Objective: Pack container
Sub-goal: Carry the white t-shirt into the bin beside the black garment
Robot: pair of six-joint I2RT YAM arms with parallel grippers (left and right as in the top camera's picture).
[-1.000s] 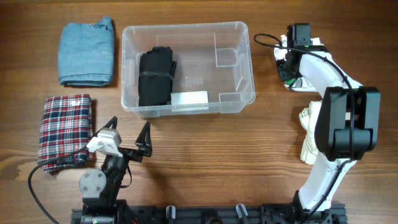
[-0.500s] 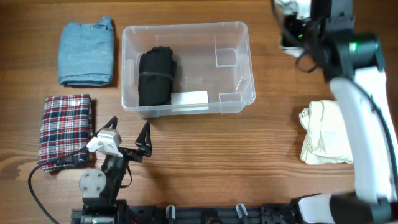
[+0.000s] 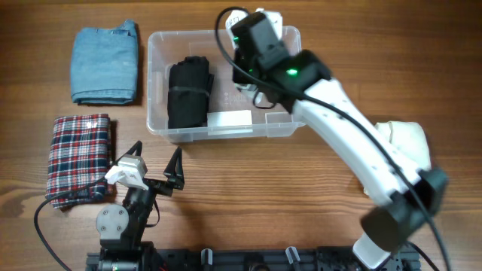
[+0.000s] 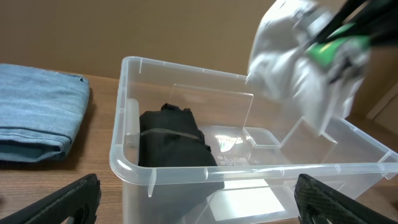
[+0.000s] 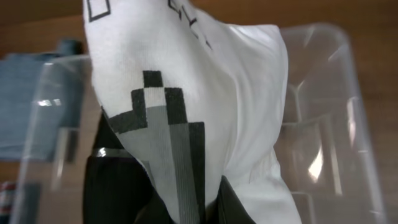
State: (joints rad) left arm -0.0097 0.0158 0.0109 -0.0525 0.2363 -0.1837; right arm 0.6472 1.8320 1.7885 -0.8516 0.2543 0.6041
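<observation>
Pointing: the container (image 3: 156,83) sits flat on the table (image 3: 248,196), mouth up. Its long axis runs left to right in the overhead view, and the white label (image 3: 230,119) is on the near long wall.
Place: far half of the table, a little left of centre.
Inside: 1 black folded garment (image 3: 188,94) lies at the left end, its length running across the bin's short axis.
Right gripper (image 3: 252,19): above the bin's far side, fingers closed on a white garment (image 5: 205,93) with black and grey blocks, which hangs over the open bin.
Left gripper (image 3: 157,164): fingers spread wide and empty, well above the table in front of the bin, just beside a plaid garment (image 3: 79,158).
Outside: 1 blue denim fold (image 3: 104,64) lies left of the bin; a cream garment (image 3: 407,139) lies well to its right.
Hidden: the white cloth fills the middle of the right wrist view and covers part of the bin. In the left wrist view the cloth is a blur. Overhead, the right arm covers the bin's right end and part of the cream garment.
</observation>
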